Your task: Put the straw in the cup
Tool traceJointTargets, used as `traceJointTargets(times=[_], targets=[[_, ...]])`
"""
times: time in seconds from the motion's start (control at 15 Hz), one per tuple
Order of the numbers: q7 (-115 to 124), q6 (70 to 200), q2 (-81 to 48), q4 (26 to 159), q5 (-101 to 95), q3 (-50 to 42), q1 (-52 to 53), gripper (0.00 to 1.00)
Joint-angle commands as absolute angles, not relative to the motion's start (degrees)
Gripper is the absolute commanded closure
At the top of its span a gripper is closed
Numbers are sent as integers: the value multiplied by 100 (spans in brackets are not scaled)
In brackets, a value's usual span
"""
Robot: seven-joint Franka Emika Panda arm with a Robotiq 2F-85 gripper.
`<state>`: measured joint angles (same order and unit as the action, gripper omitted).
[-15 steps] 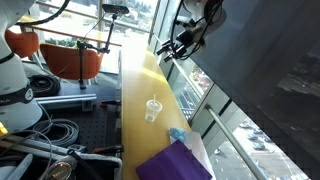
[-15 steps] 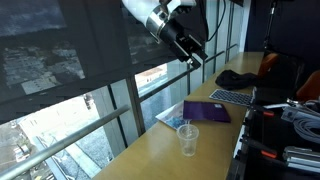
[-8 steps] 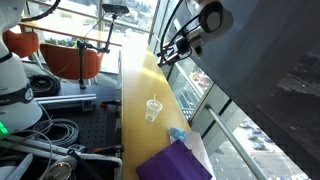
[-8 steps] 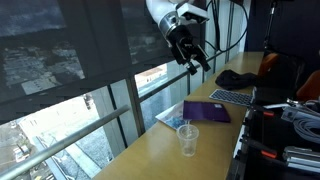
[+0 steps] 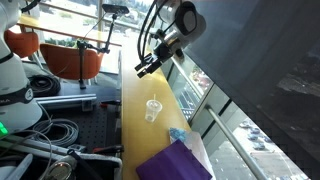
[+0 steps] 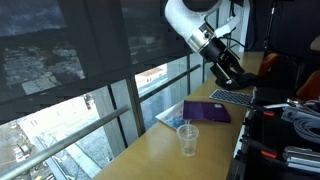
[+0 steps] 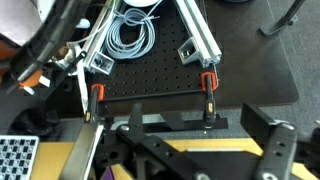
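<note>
A clear plastic cup (image 5: 153, 109) stands upright on the yellow wooden table (image 5: 135, 95); it also shows in the second exterior view (image 6: 188, 138). My gripper (image 5: 145, 68) hangs high in the air above the table's inner edge, well away from the cup, and shows again in an exterior view (image 6: 232, 76). In the wrist view the dark jaws (image 7: 200, 125) are spread apart with nothing between them. I see a thin straw in the cup.
A purple notebook (image 6: 205, 111) and a blue object (image 5: 177, 133) lie on the table near the cup. A black-and-white checkered board (image 6: 232, 97) lies further along. A black perforated board (image 7: 150, 75) with red clamps and coiled cables (image 7: 130, 35) lies below the gripper. Windows border the table.
The arm has swung away from the window, across the table towards the lab side, and the gripper has dropped lower. The cup has not moved.
</note>
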<state>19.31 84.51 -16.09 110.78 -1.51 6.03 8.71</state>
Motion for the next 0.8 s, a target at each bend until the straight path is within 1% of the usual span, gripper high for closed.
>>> traceJointTargets(times=[0.0,0.07,0.13,0.33,0.6,0.67,0.73], targets=[[3128,8748,-819,12203,1,539,1016,0],[3475,8664,-738,12293,48,553,1034,0],[2992,8609,-654,12406,-705,675,1155,0],[3036,8557,-475,12646,-1426,792,1255,0],[2917,8414,-513,12433,-2650,917,1346,0],[3019,8523,-629,12457,-2216,898,1269,0],[3013,8522,-629,12439,-2411,916,1274,0]])
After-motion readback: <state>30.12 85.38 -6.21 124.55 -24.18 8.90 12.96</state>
